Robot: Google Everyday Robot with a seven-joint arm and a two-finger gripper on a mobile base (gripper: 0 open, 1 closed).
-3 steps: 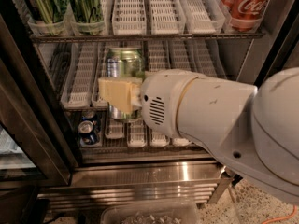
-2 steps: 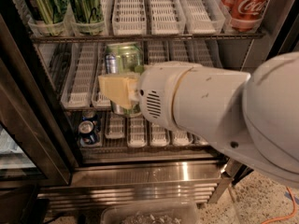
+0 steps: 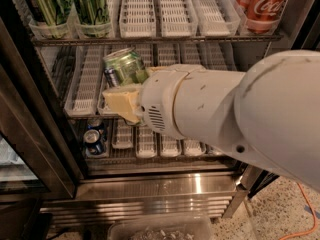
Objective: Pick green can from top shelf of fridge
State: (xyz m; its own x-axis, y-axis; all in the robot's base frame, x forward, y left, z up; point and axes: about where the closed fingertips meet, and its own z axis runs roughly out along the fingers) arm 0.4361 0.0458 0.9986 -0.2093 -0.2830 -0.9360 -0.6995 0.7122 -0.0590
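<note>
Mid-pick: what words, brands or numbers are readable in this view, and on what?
"Coc", white script, the rest cut off: red drink can, top right.
Shiny green aluminium can, held in the gripper at mid-frame: dark markings, unreadable.
Two green cans, top left: unreadable.
Small blue can, lower left: unreadable.

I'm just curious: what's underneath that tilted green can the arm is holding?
The gripper, at the middle rack, has a pale finger across the front of the green can; white slotted trays behind. The can's base is hidden by it.
</note>
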